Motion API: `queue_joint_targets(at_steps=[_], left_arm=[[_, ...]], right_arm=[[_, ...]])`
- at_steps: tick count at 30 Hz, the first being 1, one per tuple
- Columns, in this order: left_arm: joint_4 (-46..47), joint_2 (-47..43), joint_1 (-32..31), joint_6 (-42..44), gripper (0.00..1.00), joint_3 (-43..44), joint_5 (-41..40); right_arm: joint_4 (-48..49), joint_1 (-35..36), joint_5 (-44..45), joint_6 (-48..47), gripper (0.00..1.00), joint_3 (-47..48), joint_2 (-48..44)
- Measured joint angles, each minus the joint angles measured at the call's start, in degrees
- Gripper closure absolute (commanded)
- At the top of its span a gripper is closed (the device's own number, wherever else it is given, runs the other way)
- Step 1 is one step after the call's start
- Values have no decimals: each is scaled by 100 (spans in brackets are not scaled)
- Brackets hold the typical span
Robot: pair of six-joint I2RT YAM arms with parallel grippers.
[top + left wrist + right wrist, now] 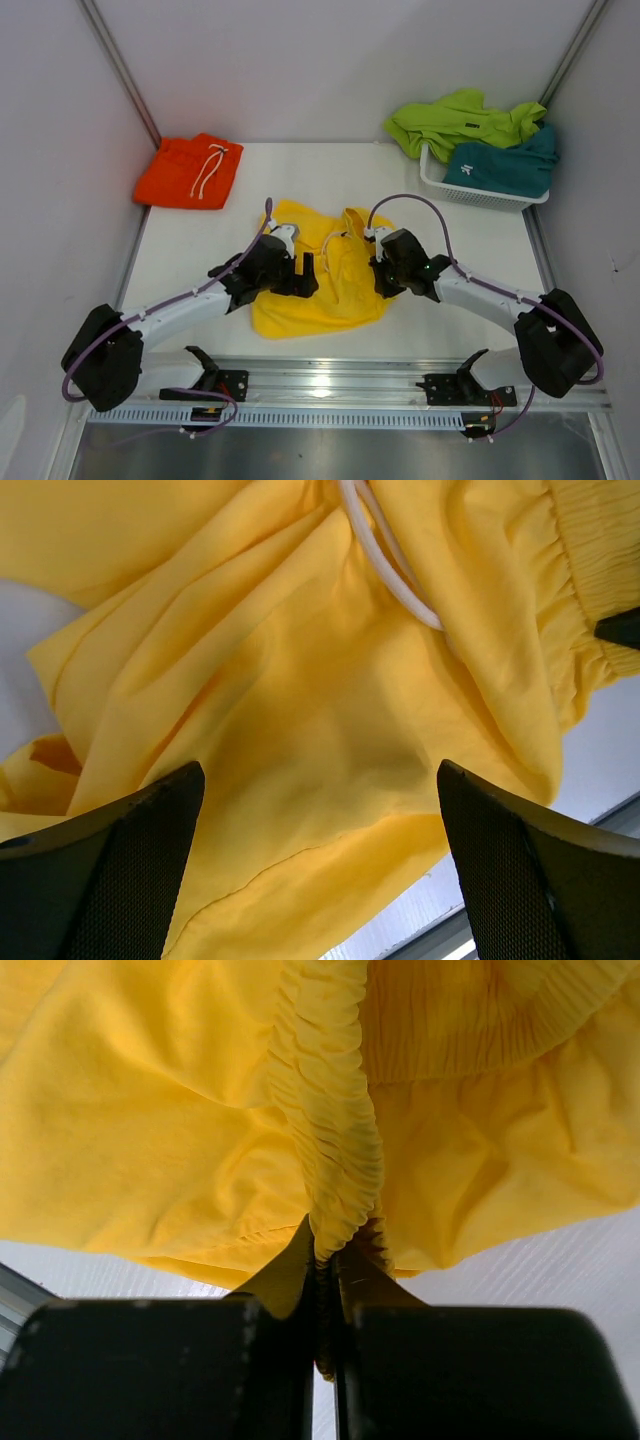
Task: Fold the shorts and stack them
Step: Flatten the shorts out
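Yellow shorts point(318, 280): crumpled at frame centre on the worktop point(490, 240).
Right hand point(325, 1265): pinched narrow on the waistband point(325, 1110).
Left hand point(320, 780): wide, over the fabric, holding nothing.
Do well: the left likely needs the waistband's other side before both pull flat.

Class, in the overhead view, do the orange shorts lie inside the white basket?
No, the orange shorts lie at the far left, apart from the basket at the right.

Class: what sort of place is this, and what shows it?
Probably a robot lab cell for folding practice: plain white walls, two arms bolted to a rail, shorts heaped in a basket.
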Motion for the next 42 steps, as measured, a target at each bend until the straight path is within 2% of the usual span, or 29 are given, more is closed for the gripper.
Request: queue_joint_targets(at_steps=[4, 7, 13, 17, 20, 25, 32, 42], left_arm=[[-177, -442, 90, -98, 1, 0, -129], [-345, -957, 184, -166, 1, 0, -256], [-643, -1893, 321, -260, 1, -22, -570], [-638, -1993, 376, -348, 1, -299, -634], [-529, -1869, 396, -426, 1, -647, -503], [-138, -1532, 326, -358, 2, -994, -79], [94, -1329, -704, 299, 2, -787, -719], [1556, -1421, -920, 1676, 5, -885, -1161]], right_arm=[[-131, -31, -15, 146, 100, 118, 28], [-179, -393, -302, 387, 100, 118, -273], [-155, -2216, -691, 1080, 100, 116, -1143], [-42, -3200, -793, 1499, 100, -48, -1467], [-31, -3637, -809, 1683, 100, -186, -1534], [-42, -3738, -874, 1768, 100, -219, -1397], [-33, -3738, -1008, 1762, 100, -225, -1263], [-70, -3755, -1071, 1585, 100, -157, -1021]])
